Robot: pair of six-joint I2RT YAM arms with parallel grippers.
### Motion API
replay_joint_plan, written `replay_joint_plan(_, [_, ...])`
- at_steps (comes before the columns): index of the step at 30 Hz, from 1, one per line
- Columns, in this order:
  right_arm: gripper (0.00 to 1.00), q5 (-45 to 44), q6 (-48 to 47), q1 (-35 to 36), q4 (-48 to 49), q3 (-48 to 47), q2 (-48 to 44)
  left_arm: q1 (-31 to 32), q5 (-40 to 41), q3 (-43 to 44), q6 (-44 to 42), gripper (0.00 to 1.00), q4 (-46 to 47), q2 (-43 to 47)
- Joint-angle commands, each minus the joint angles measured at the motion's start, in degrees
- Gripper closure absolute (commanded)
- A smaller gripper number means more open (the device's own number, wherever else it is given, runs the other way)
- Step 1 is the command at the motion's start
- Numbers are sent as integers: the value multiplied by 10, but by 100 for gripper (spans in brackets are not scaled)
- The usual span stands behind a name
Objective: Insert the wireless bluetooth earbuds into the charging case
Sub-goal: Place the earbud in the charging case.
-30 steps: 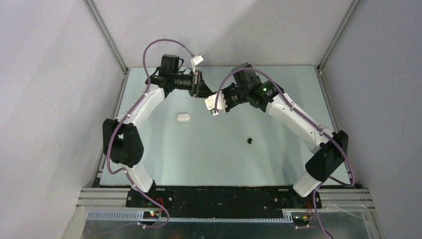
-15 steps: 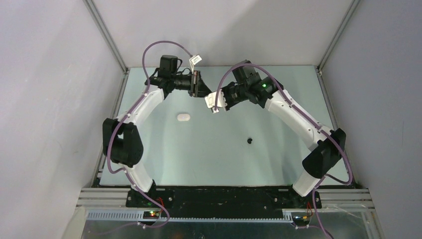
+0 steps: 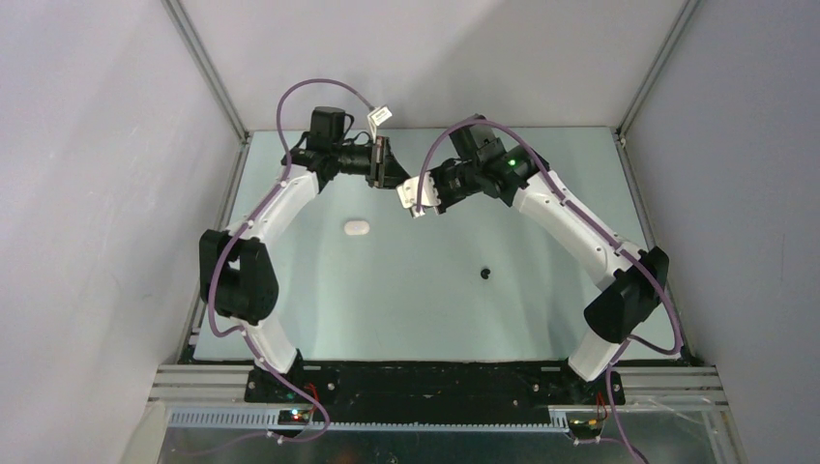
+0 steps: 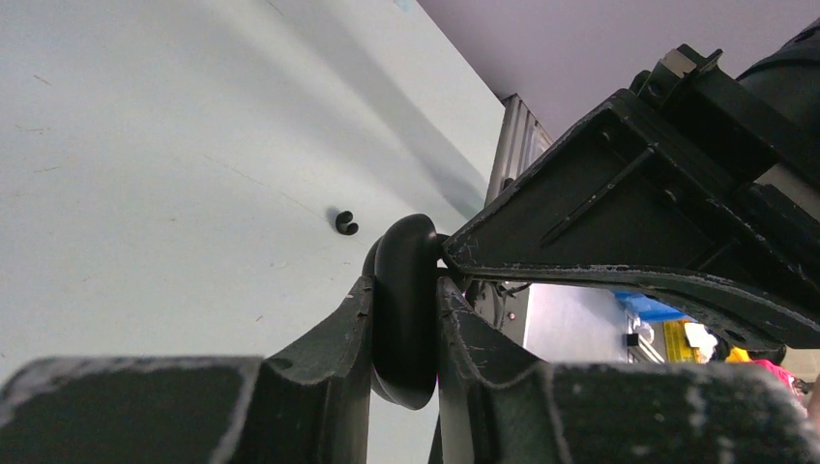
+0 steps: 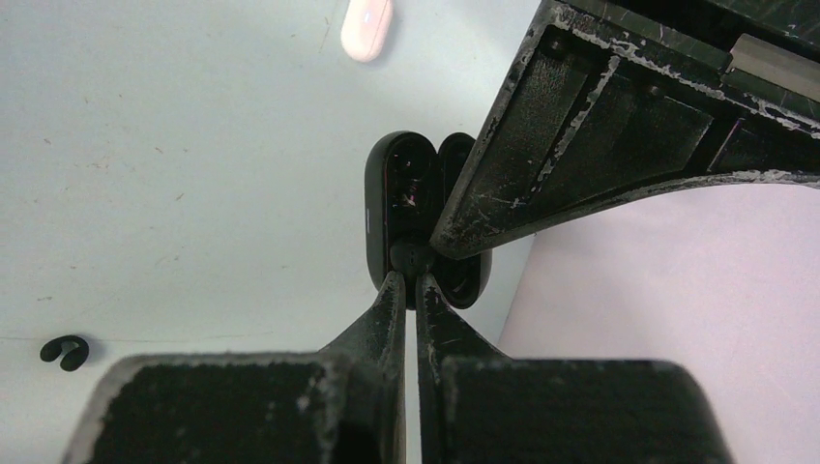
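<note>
The right pincer has its fingers drawn in to a hairline slit. At their tips sits a small dark lump that looks like a black earbud, pinched there, though it blurs into the dark shell behind it. Directly at 12 o'clock from those tips, and touching them, is the black charging case, lying open so that its 2 halves show side by side.

The left pincer is clamped on that same case (seen edge-on in the left wrist view), 1 finger pressed against each flat side. From above, the 2 pincers meet nose to nose over the far middle of the table, the left one at about 11 o'clock from the right one.

A loose black earbud lies on the table well apart from both, at about 5 o'clock from the right pincer in the top view and at 8 o'clock, low in the corner, in the right wrist view. A closed white case rests on the table at 8 o'clock from the right pincer.
</note>
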State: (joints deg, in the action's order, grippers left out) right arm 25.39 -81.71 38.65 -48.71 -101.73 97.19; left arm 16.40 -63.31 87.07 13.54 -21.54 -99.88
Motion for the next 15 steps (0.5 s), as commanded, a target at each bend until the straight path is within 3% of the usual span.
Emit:
replay_joint_plan(1, [100,48,-8,0,-36,-18,4,4,-47,4,10,96,47,2])
replay_joint_plan(15, [100,23,-12,16,-53,-47,41,11,-27,-3,-7,100,62,20])
